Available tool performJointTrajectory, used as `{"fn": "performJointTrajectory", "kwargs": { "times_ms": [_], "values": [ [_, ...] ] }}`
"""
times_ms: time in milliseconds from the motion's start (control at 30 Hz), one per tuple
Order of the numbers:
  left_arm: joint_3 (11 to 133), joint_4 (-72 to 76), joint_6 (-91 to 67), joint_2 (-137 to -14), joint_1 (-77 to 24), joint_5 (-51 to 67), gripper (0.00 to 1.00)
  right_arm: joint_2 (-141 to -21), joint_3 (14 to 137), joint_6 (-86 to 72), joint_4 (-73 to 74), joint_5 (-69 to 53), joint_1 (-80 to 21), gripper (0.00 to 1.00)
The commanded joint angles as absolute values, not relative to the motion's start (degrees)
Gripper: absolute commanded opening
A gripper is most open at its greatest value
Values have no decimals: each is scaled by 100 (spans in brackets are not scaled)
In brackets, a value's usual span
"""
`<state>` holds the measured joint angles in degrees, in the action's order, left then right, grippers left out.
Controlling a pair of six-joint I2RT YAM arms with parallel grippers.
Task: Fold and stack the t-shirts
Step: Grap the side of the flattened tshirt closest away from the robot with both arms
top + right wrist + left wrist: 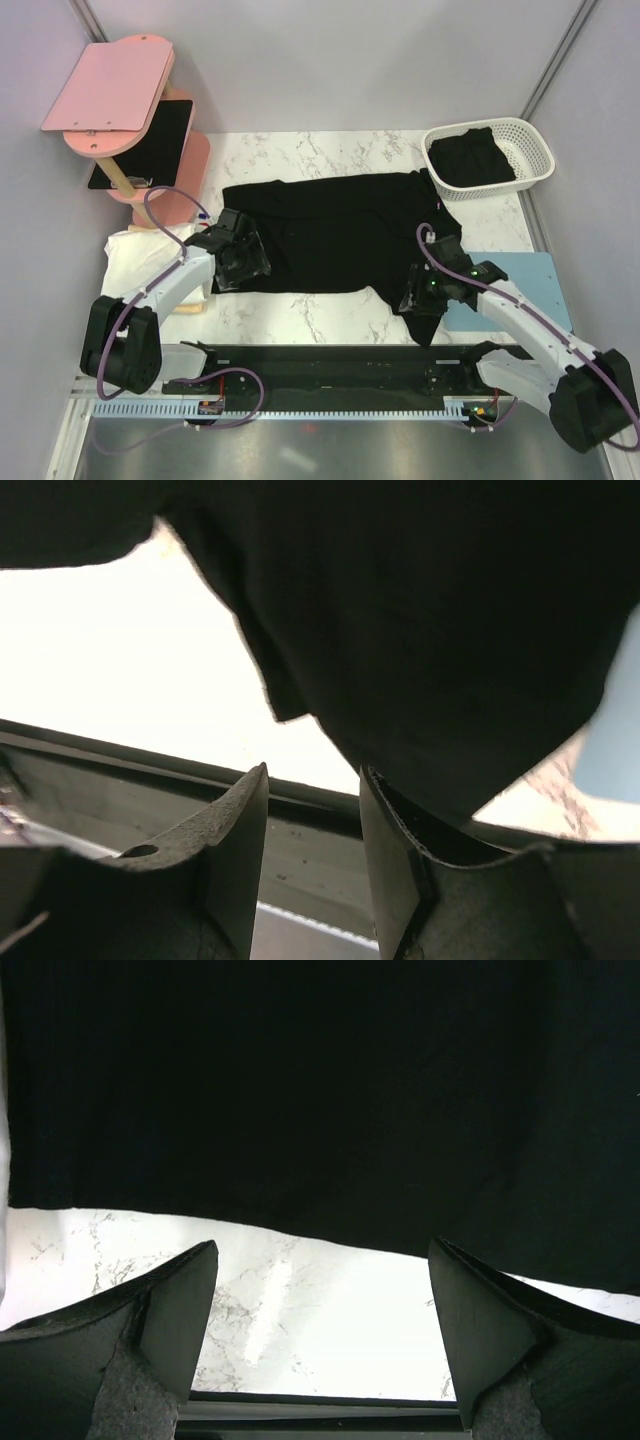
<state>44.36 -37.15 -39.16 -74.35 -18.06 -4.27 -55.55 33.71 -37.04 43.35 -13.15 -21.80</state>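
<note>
A black t-shirt (340, 230) lies spread flat across the marble table. My left gripper (240, 262) is at the shirt's near left edge. In the left wrist view it (320, 1330) is wide open, with bare marble between the fingers and the shirt's hem (300, 1090) just beyond the tips. My right gripper (420, 300) is at the shirt's near right corner, where a flap hangs toward the table edge. In the right wrist view it (315, 820) is open with nothing between the jaws; black cloth (430, 610) lies beyond the right finger (395, 850).
A white basket (530, 150) at the back right holds another black garment (470, 160). A folded white shirt (130, 255) lies at the left. A light blue board (520, 285) lies at the right. A pink stand (110, 90) with a tablet occupies the back left.
</note>
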Motion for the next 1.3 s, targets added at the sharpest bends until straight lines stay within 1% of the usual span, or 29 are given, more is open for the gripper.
{"fn": "performJointTrajectory", "kwargs": {
  "times_ms": [0, 167, 300, 467, 567, 867, 1033, 1267],
  "values": [
    [4799, -3516, -3779, -7663, -1784, -431, 92, -6325, 4121, -3454, 3780, -634, -3083, 49],
    [4904, -3516, -3744, -7875, -1784, -378, 92, -7188, 4771, -3384, 3885, 491, -4312, 49],
    [4904, -3524, -3718, -7919, -1784, -387, 92, -7759, 4878, -3445, 3858, 922, -4640, 49],
    [4887, -3525, -3683, -7928, -1775, -404, 91, -8007, 5167, -3463, 4218, 1809, -4842, 48],
    [4887, -3516, -3674, -7954, -1784, -396, 91, -8094, 5300, -3445, 4359, 2003, -4904, 48],
    [4843, -3516, -3665, -7998, -1775, -439, 91, -8297, 5221, -3559, 4210, 1758, -5054, 46],
    [4808, -3516, -3674, -8033, -1775, -466, 91, -8288, 5142, -3630, 4219, 1723, -5115, 42],
    [4755, -3472, -3674, -8077, -1775, -475, 91, -8420, 4966, -3718, 4184, 1793, -5142, 38]
  ]
}}
